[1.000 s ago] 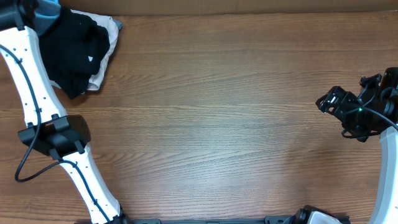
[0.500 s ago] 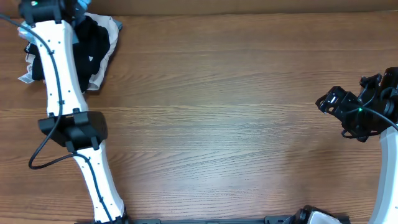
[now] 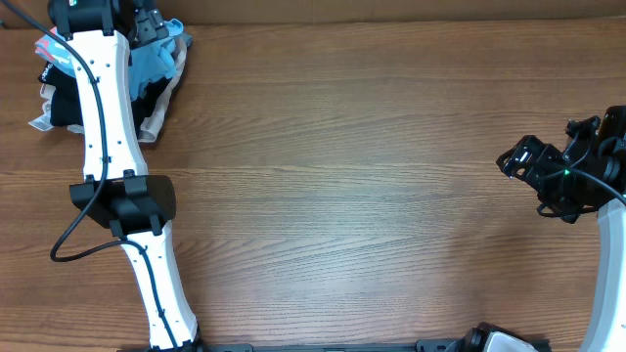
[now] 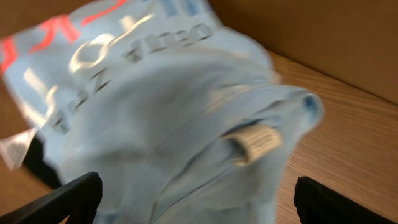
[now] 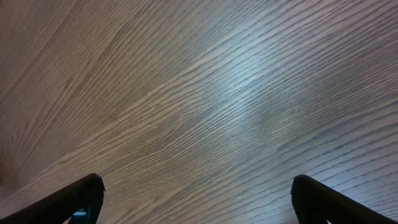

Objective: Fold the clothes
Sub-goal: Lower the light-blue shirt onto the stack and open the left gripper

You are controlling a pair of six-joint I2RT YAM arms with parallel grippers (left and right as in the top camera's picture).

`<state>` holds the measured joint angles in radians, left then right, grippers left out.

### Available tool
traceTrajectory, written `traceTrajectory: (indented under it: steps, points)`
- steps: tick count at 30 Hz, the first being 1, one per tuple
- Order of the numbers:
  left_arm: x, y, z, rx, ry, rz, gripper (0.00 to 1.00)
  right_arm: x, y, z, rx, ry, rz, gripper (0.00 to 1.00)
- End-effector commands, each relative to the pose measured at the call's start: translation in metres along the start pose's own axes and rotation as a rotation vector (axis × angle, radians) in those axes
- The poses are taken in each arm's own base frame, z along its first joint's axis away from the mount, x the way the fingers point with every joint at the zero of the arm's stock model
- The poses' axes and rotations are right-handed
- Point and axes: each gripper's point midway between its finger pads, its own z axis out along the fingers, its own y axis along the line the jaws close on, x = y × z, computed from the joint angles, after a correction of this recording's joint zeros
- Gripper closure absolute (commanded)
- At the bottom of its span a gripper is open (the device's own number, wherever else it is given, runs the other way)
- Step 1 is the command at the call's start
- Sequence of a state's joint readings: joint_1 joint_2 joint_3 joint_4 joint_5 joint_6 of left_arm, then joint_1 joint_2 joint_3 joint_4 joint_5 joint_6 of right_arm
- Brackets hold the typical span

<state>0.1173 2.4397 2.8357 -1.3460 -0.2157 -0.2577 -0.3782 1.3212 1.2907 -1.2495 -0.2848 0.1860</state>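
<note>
The clothes, a sky-blue T-shirt (image 3: 153, 61) with white and red lettering, lie bunched on a pile at the table's far left corner. In the left wrist view the T-shirt (image 4: 161, 106) fills the frame, blurred, its neck label showing. My left gripper (image 3: 147, 20) hovers over it, open; its fingers stand wide apart at either side of the cloth (image 4: 196, 199) and do not pinch it. My right gripper (image 3: 511, 161) is far off at the right edge, open above bare wood (image 5: 199, 202).
Under the T-shirt lie a black garment (image 3: 64, 101) and a beige cloth (image 3: 164, 110). A brown cardboard wall (image 3: 391, 10) runs along the back edge. The wooden table (image 3: 342, 196) stretches between the two arms.
My left arm swung right from the far corner to over the pile. Its jaws went from shut to open, and the blue T-shirt now lies on the black garment.
</note>
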Motion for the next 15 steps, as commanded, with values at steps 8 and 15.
traceTrajectory:
  steps: [8, 15]
  points:
    - [-0.077, -0.012, -0.053, 0.099, -0.324, 0.208, 0.00, 0.001, 0.000, 0.001, -0.007, 0.005, -0.003, 0.00]
    - [-0.082, 0.017, 0.008, 0.051, -0.306, 0.186, 0.00, 0.003, -0.002, 0.006, -0.004, 0.018, 0.001, 0.00]
